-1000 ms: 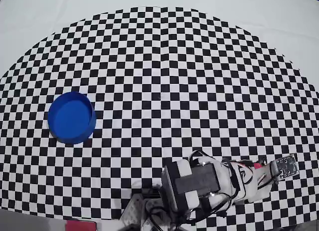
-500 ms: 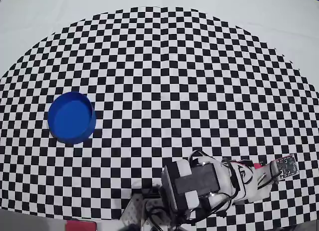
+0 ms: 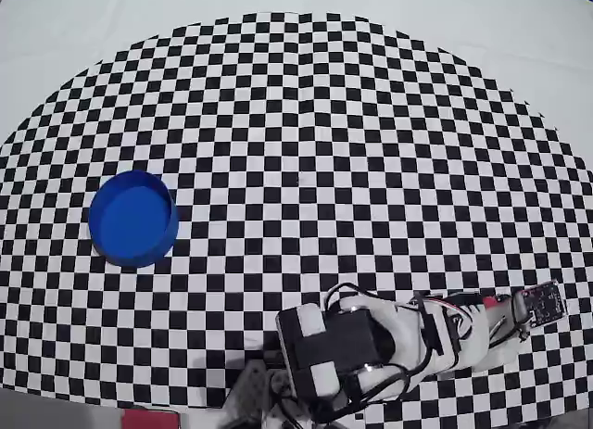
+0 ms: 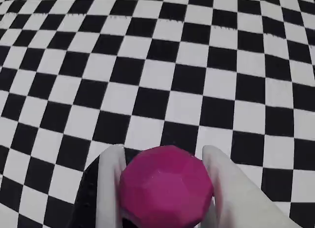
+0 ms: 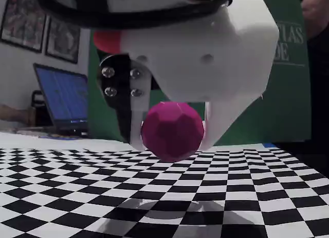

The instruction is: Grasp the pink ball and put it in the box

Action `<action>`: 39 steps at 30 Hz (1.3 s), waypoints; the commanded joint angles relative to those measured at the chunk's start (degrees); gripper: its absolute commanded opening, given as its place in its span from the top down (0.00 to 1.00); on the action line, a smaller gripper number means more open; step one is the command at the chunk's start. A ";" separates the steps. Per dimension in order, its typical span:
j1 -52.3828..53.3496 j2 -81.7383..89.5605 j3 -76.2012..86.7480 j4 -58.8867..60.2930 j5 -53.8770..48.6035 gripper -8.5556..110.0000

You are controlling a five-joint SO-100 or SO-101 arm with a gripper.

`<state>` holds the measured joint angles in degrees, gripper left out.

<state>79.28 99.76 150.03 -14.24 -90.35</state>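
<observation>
In the overhead view, the blue box (image 3: 133, 218) sat left on the checkered cloth (image 3: 306, 123), well apart from the arm (image 3: 389, 341). In the wrist view, the gripper (image 4: 162, 188) clasped the pink ball (image 4: 166, 187). In the fixed view, the ball (image 5: 172, 130) hung above the cloth.

Looks like a home office or hobby lab rather than an industrial site. Fixed view: an open laptop (image 5: 66, 98) w/ a blue-lit screen sits in the bkgd, framed pictures (image 5: 45, 23) hang on a pale wall, and a green banner (image 5: 288, 68) w/ partial white lettering stands at right. A black-and-white checkered cloth (image 3: 296, 151) covers the table; room details are dim, blurry.
</observation>
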 commanded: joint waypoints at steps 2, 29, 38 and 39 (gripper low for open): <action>0.70 5.80 -0.62 -0.97 0.53 0.93; 1.32 20.04 1.49 -1.76 0.35 0.93; -3.87 20.83 1.49 -1.76 0.44 0.93; -4.57 20.83 1.49 -1.76 0.44 0.93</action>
<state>76.11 118.21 151.79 -14.94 -90.35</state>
